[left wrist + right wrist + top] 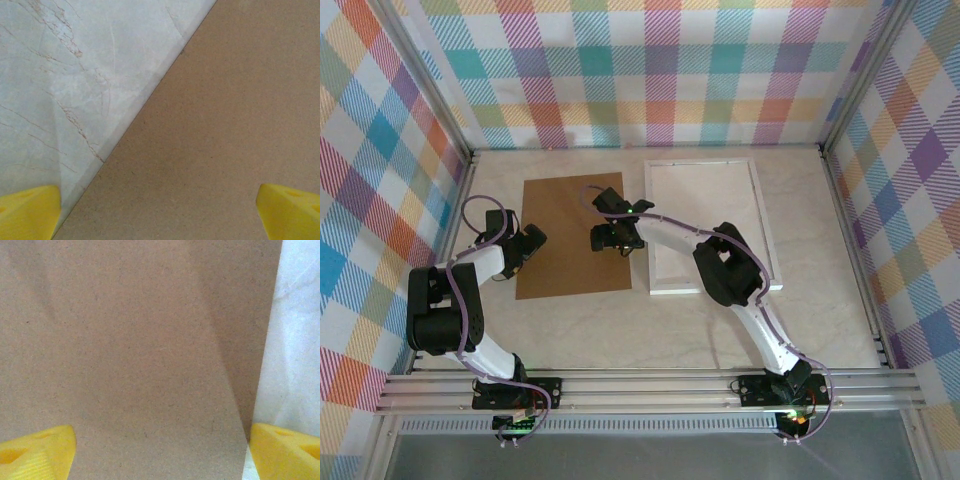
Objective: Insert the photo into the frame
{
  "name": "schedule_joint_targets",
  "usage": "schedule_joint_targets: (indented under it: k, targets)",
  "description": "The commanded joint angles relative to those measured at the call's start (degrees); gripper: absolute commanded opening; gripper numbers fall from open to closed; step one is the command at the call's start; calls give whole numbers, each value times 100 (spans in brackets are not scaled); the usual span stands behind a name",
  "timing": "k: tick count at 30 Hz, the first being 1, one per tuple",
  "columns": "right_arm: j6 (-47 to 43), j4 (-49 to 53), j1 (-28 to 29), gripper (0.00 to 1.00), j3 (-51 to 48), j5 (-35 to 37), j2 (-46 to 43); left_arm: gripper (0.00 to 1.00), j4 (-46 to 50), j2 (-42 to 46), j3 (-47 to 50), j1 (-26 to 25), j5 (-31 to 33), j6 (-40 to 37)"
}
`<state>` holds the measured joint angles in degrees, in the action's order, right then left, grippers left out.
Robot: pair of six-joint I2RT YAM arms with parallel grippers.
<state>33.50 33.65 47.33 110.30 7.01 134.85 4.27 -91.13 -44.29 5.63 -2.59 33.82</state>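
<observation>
Top external view: the left gripper hovers, jaws spread, over the left edge of the brown backing board. The right gripper, also spread and empty, hangs over its right side, probably so the two can lift it by its edges. Just right lies the frame, flat; where the photo is I cannot tell.

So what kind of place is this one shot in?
Probably a staged robot test cell, not a home: plaid panel walls on three sides, an aluminium rail along the near edge, and a marble-look table.
</observation>
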Motion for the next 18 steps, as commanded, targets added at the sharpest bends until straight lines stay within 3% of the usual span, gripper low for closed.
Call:
schedule_joint_targets:
  k: [1, 18]
  targets:
    - [96, -394, 92, 89, 133, -697, 246, 100, -400, -219, 17, -367, -1221, 273]
    - [164, -1122, -55, 89, -288, -1217, -849, 100, -641, -227, 51, -724, -1665, 638]
